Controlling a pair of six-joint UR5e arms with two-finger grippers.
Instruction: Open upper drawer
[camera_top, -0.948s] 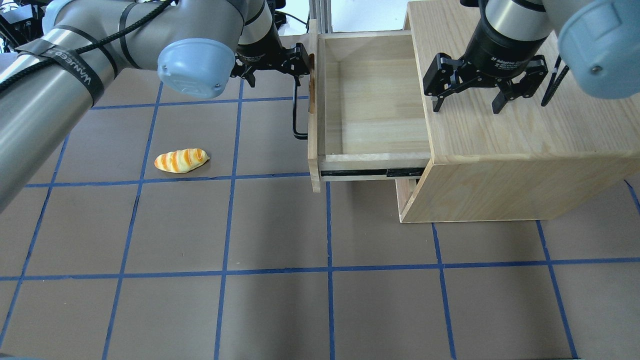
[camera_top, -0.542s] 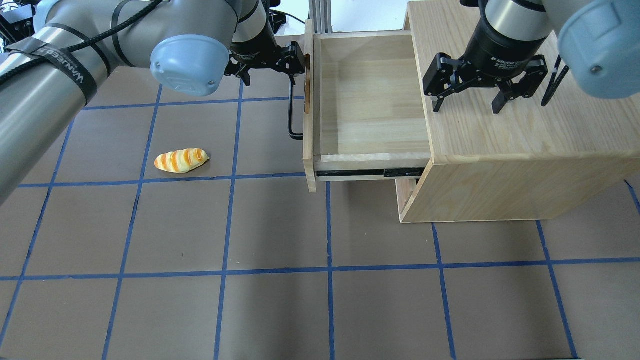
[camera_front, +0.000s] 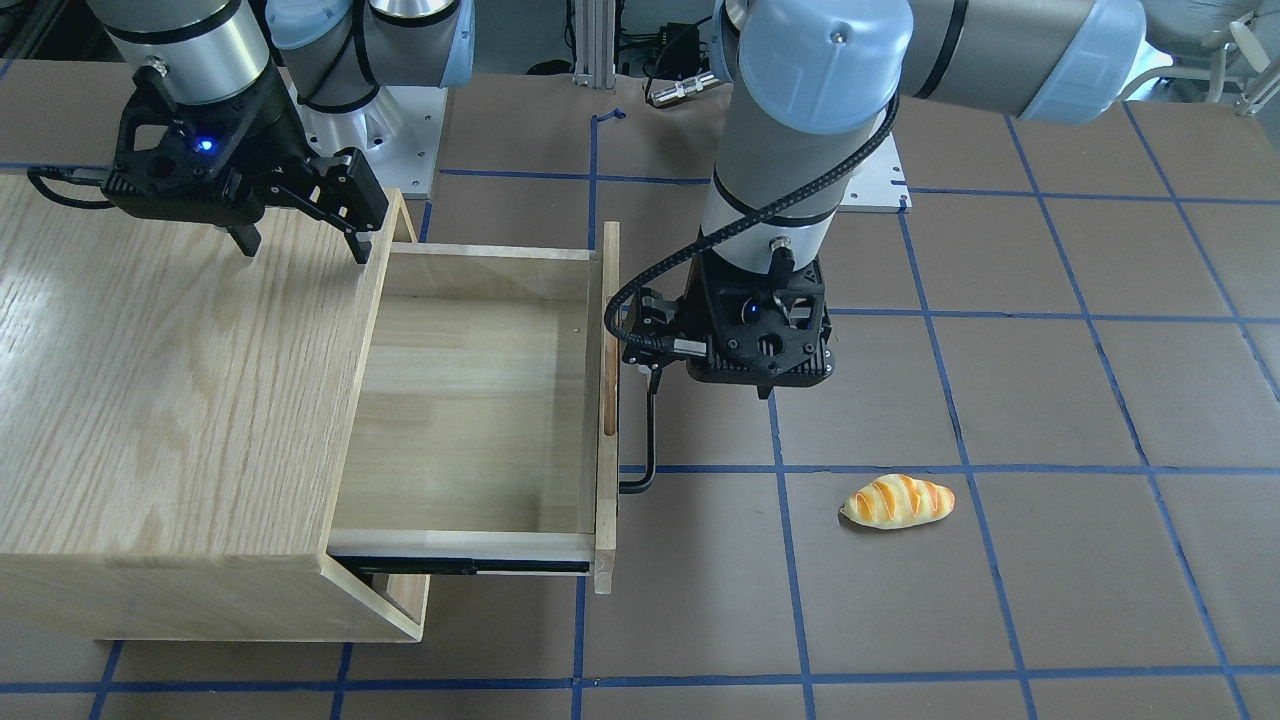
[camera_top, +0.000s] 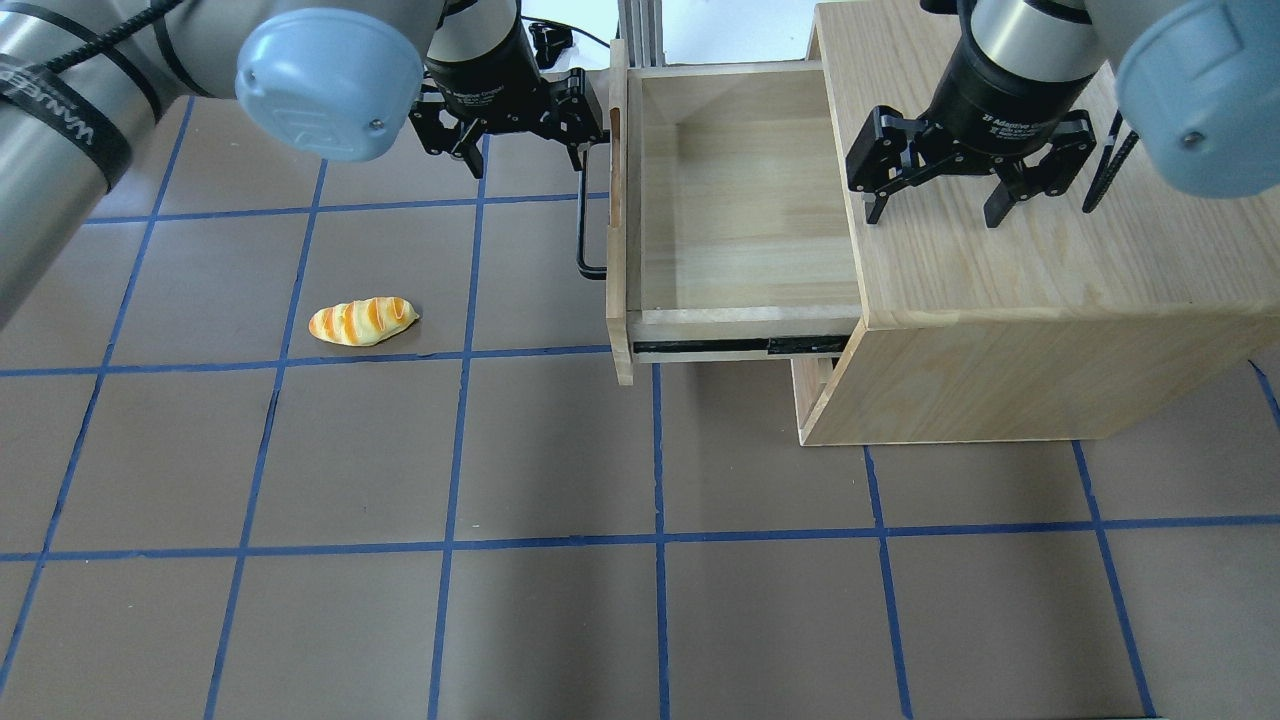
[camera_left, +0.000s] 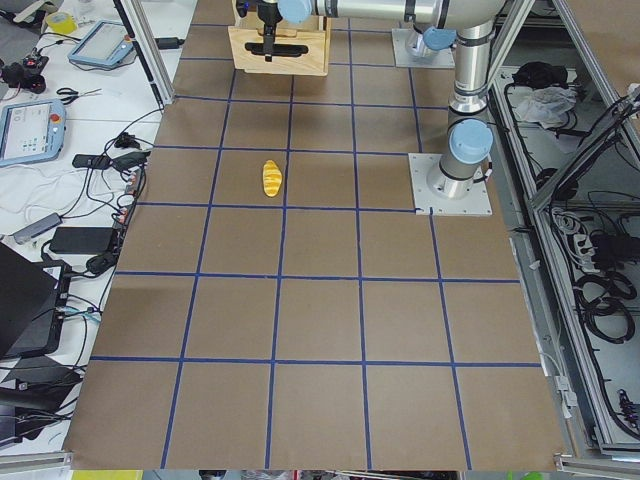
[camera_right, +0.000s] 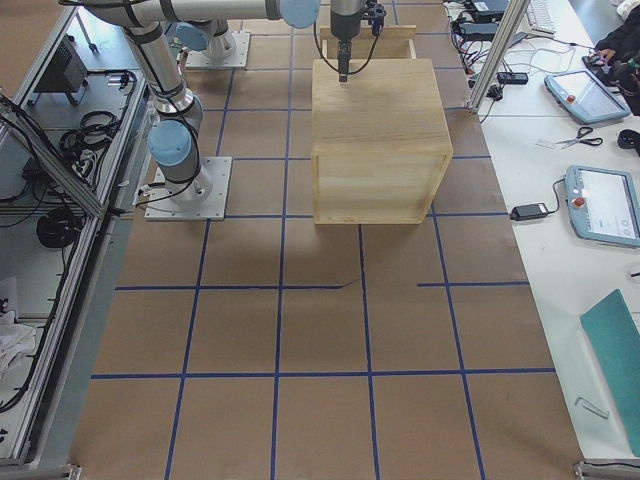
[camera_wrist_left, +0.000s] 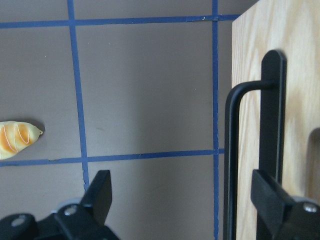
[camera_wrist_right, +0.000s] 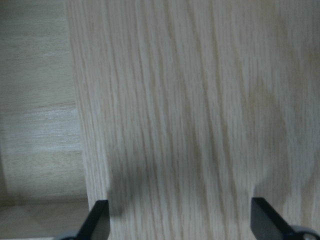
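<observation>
My shallow light-wood upper drawer stands pulled far out of the big oak-grain cabinet, toward my left side. Its pale plank floor is open to view, and a black slide rail is exposed along its side. The front panel carries a long black metal bar handle with bent ends and an oblong slot.

My left gripper is spread wide just beside that panel, holding nothing. In its wrist view the bar runs between my fingers, nearer the one by the panel. My right gripper hangs spread wide over the cabinet top, gripping nothing.

From overhead, my left gripper hides the handle's far end. From the front, its body covers most of its own fingers. The wrist view cuts off the slot.

The cabinet's grain is bold and wavy, the drawer's finer. The matte brown table bears blue tape lines. On it, well apart from the drawer, lies a glossy orange-striped bread-shaped toy.
</observation>
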